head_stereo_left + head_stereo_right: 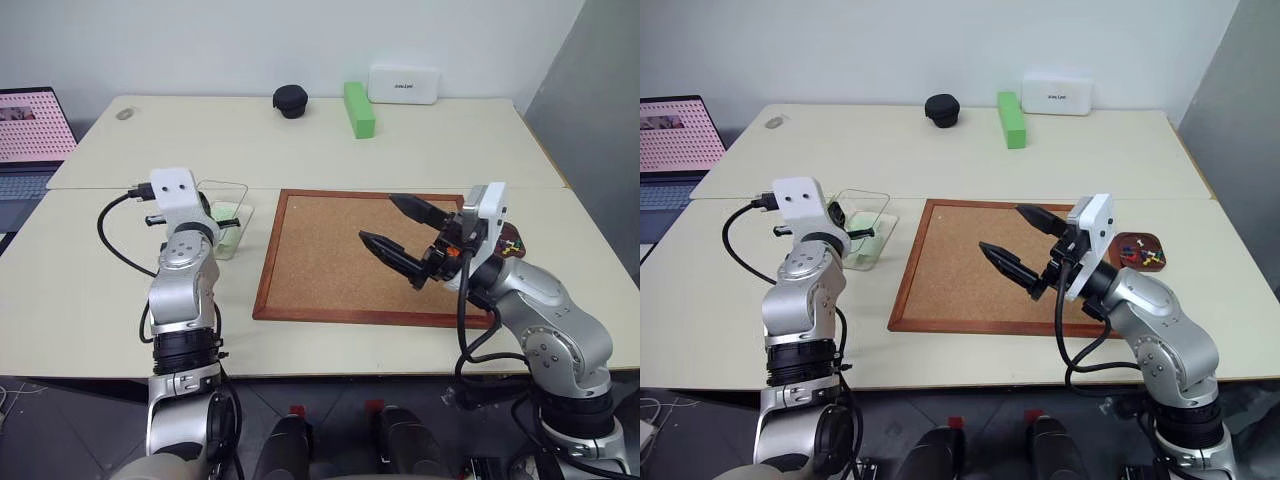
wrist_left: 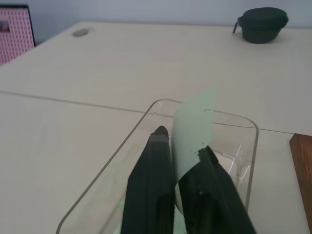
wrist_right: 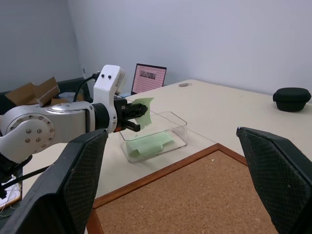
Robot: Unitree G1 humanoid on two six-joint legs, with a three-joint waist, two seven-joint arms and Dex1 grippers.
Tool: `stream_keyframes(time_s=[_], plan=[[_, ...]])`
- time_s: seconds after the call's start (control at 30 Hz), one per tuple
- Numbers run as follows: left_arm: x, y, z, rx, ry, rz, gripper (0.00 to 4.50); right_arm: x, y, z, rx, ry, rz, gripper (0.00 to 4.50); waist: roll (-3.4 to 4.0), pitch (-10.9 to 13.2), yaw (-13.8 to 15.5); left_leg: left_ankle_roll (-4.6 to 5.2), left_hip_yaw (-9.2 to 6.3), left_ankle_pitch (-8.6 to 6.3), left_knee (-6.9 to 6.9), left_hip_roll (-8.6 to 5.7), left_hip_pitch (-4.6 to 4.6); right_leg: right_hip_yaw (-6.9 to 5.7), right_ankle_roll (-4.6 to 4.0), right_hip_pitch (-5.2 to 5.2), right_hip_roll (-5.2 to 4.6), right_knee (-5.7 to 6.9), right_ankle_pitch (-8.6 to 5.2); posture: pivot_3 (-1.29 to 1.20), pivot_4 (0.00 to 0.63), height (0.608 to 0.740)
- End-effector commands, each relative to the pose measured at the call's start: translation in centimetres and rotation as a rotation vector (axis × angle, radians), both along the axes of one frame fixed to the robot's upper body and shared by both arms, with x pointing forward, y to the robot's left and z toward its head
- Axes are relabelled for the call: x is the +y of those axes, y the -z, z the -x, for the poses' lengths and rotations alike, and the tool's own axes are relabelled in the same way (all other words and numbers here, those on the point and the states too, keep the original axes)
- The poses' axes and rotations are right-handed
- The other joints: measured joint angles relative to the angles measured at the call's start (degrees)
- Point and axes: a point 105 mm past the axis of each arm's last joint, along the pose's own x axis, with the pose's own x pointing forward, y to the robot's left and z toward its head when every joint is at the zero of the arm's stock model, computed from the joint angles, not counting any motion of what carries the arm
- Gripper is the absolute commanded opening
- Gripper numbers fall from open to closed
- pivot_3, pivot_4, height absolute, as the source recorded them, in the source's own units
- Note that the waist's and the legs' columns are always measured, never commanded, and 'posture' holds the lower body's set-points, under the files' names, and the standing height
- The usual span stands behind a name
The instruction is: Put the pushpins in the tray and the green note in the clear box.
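My left gripper (image 2: 183, 141) is shut on the green note (image 2: 195, 122), a pale green slip that stands upright between its fingers just above the clear box (image 1: 236, 188). A second pale green slip (image 3: 148, 142) lies flat inside the box. Above the corkboard's right half, my right gripper (image 1: 1001, 228) hovers open with nothing between its fingers. The tray (image 1: 1137, 240), a small dark reddish-brown dish, sits on the table right of the corkboard, behind my right wrist. Several coloured pushpins (image 1: 1137, 256) lie in it.
The wood-framed corkboard (image 1: 330, 250) lies in the middle of the table, bare. At the back stand a bright green block (image 1: 358, 108), a black round case (image 1: 291, 100) and a white box (image 1: 404, 84). A laptop (image 1: 30, 140) sits at the far left.
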Motion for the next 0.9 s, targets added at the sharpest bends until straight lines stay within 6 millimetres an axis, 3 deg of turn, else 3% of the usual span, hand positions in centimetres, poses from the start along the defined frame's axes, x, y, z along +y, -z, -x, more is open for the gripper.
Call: stream_keyframes(time_s=[0.03,0.2,0.33,0.47,0.53,0.7,0.9], plan=[[0.1,-1.5,-0.2,-0.050,-0.005,0.000,1.24,0.0,-0.8,0.2,-0.053,0.005,0.000,4.50,0.00,0.00,0.00,0.00,0.00,0.00,0.00,0.00,0.00,0.00,0.00,0.00,0.00,0.00,0.00,0.00,0.150,0.740],[-0.1,-1.2,-0.1,-0.041,0.004,0.011,2.11,-0.1,-0.8,0.1,-0.055,0.024,0.001,4.50,-0.01,0.00,0.01,0.00,0.00,0.00,0.00,0.00,0.00,0.01,-0.01,0.00,0.00,0.00,0.01,0.00,0.150,0.740],[-0.6,-2.1,-0.1,-0.071,0.036,-0.048,2.97,-0.1,-1.0,0.0,-0.060,0.047,0.004,4.50,-0.01,0.00,0.01,0.00,0.00,0.00,0.00,-0.01,0.00,0.01,-0.03,0.00,0.00,0.00,0.02,0.00,0.150,0.740],[-3.6,-3.3,-0.2,-0.156,0.203,-0.031,3.73,-0.5,-0.8,-0.7,-0.062,0.127,0.020,4.50,0.00,0.00,0.03,-0.01,0.00,0.00,0.00,-0.01,-0.01,0.01,-0.03,0.00,0.00,0.00,0.01,0.00,0.150,0.740],[-5.9,-2.9,0.4,-0.174,0.321,0.015,4.23,-1.4,0.3,-1.9,-0.031,0.270,0.018,4.50,-0.02,-0.02,0.03,-0.01,0.01,0.00,0.00,-0.01,-0.01,0.01,-0.24,0.00,-0.02,-0.01,0.14,0.00,0.150,0.740],[-9.9,-0.1,3.5,-0.136,0.532,-0.053,4.34,-3.8,4.2,-3.6,0.006,0.577,0.153,4.50,-0.02,-0.03,-0.05,-0.03,0.08,0.00,-0.04,-0.02,0.00,0.11,-0.27,-0.03,-0.05,-0.02,0.15,0.00,0.150,0.740],[-11.3,3.3,6.2,-0.081,0.571,-0.016,4.34,-6.3,8.0,-3.6,0.075,0.807,0.234,4.50,-0.02,-0.04,-0.10,-0.02,0.10,0.01,-0.02,0.04,0.06,0.11,-0.07,-0.03,0.01,0.04,0.03,0.00,0.150,0.740]])
